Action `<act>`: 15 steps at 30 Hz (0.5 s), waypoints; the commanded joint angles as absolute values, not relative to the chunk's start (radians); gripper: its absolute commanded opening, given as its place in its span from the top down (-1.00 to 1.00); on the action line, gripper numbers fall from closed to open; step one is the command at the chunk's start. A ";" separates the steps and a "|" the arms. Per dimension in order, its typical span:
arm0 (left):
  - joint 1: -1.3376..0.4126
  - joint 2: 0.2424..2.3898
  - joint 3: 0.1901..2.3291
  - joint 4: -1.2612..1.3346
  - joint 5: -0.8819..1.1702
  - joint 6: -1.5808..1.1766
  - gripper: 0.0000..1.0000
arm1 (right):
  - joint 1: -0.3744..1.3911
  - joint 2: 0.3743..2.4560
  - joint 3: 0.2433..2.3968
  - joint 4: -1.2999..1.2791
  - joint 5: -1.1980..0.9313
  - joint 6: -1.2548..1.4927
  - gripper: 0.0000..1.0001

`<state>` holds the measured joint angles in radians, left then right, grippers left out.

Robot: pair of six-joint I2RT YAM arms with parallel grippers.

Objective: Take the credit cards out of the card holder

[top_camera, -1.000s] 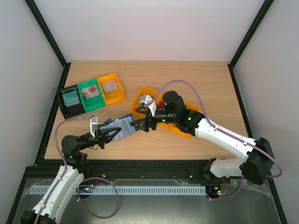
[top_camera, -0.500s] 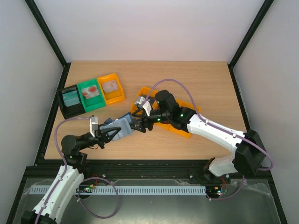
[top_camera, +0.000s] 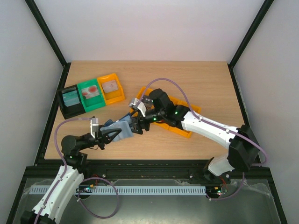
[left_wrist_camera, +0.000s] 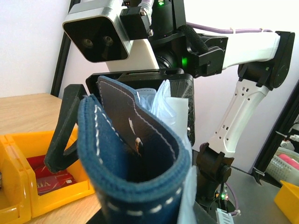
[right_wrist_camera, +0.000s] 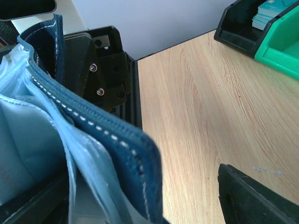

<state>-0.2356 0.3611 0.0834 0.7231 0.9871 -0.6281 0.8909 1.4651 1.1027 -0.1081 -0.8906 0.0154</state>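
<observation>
The card holder [top_camera: 119, 129] is a navy wallet with white stitching and pale blue inner pockets, held up off the table. My left gripper [top_camera: 110, 134] is shut on its near end. My right gripper [top_camera: 135, 126] is open, its jaws either side of the holder's far edge. In the right wrist view the holder [right_wrist_camera: 70, 140] fills the left and one finger [right_wrist_camera: 254, 200] stands apart at the lower right. In the left wrist view the holder [left_wrist_camera: 135, 158] gapes open, with no card showing inside. A red credit card [left_wrist_camera: 46, 181] lies in the orange tray [left_wrist_camera: 18, 144].
Three small bins stand at the back left: black [top_camera: 70, 100] with a teal card, green [top_camera: 90, 94] with a reddish card, orange [top_camera: 111, 87] with a pale card. The orange tray [top_camera: 187, 130] lies under the right arm. The black and green bins also show in the right wrist view [right_wrist_camera: 261, 25].
My right gripper has moved slightly left and down at the card holder and still straddles its far edge. The left gripper has kept the holder still.
</observation>
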 commanded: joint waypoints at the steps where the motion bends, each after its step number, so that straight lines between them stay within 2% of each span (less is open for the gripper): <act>1: -0.224 0.366 0.094 0.655 0.850 -0.574 0.96 | 0.952 1.423 1.153 -0.196 -0.997 -0.097 -0.61; 9: -0.224 0.367 0.092 0.683 0.885 -0.588 0.96 | 0.945 1.337 1.135 -0.349 -0.958 -0.207 -0.64; 15: -0.224 0.365 0.091 0.697 0.905 -0.598 0.96 | 0.926 1.324 1.144 -0.412 -0.918 -0.245 -0.59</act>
